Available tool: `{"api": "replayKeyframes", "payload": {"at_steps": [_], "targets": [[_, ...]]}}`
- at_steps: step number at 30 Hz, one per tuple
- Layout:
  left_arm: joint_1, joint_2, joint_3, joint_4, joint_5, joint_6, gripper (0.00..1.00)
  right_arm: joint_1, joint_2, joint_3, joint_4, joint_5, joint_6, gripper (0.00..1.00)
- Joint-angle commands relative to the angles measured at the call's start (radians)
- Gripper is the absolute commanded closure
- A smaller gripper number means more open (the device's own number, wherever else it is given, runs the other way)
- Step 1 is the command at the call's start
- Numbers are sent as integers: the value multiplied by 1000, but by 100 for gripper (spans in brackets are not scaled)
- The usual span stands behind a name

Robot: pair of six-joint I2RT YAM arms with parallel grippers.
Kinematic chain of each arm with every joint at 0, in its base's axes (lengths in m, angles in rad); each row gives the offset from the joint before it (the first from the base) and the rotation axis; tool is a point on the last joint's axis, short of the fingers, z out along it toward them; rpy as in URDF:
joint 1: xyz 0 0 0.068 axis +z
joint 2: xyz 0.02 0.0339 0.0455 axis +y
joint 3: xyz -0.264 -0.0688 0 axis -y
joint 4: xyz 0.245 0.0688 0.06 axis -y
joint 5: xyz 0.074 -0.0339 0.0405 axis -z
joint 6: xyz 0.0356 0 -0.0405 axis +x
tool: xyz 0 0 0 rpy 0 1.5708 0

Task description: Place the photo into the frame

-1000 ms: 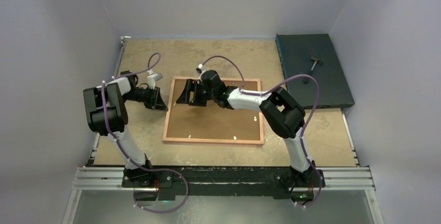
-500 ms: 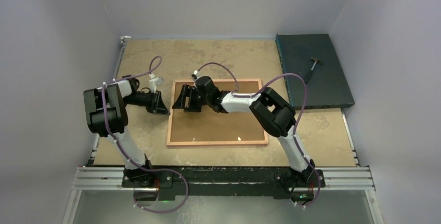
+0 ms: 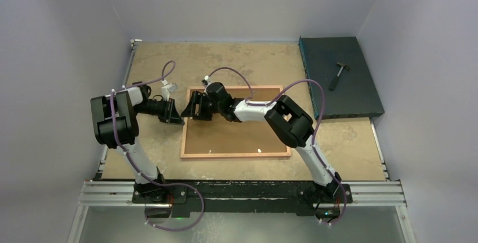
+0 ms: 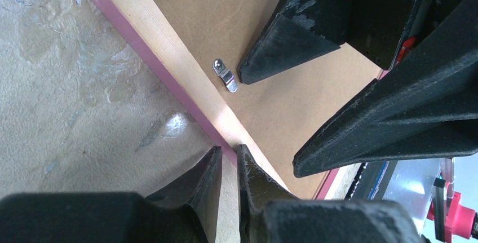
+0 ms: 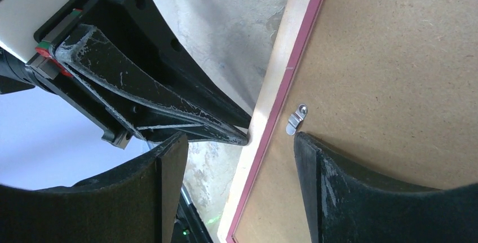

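near rail: the frame (image 3: pixel 237 154) lies face-down in the middle of the table (image 3: pixel 225 57), wood-coloured back up. Its long axis runs 9 to 3 o'clock in the overhead view.
infill: the brown backing board (image 3: pixel 237 133) sits inside the rails and covers the opening.
photo: not visible in any view; whether it lies under the board I cannot tell.
left gripper (image 3: pixel 179 119): comes in from 9 o'clock, all but closed, tips against the left rail's outer pink edge. Nothing is plainly pinched.
right gripper (image 3: pixel 193 110): comes across from 3 o'clock, jaws wide apart and empty, straddling that same rail. It is the nearer one to the clip.
clip (image 5: pixel 296 119): a small metal tab at the seam of rail and board, at 12 o'clock from the board-side fingertip (image 5: pixel 315 158), touching or just beside it. Its length runs 1 to 7, along the rail.
coming move: probably swinging the clip crosswise, so the offset from fingertip to clip decides it.
views: the overhead view gives the layout but loses this clip. The left wrist view shows the clip (image 4: pixel 225 75) and the narrow slit between the left fingers (image 4: pixel 203 175).
far: a hammer (image 3: pixel 338 74) lies on a dark mat (image 3: pixel 349 93) at 2 o'clock, well apart.
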Motion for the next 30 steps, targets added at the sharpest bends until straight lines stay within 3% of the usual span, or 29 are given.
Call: {"api": "replayKeyframes", "payload": {"at_steps": [1,30], "targets": [[-6,2,-10,8,-26,54,87,9,20,35,0,-5,4,28],[-26,-12,-21,4,-18,65,91,24,78,65,36,18,55,32]]}}
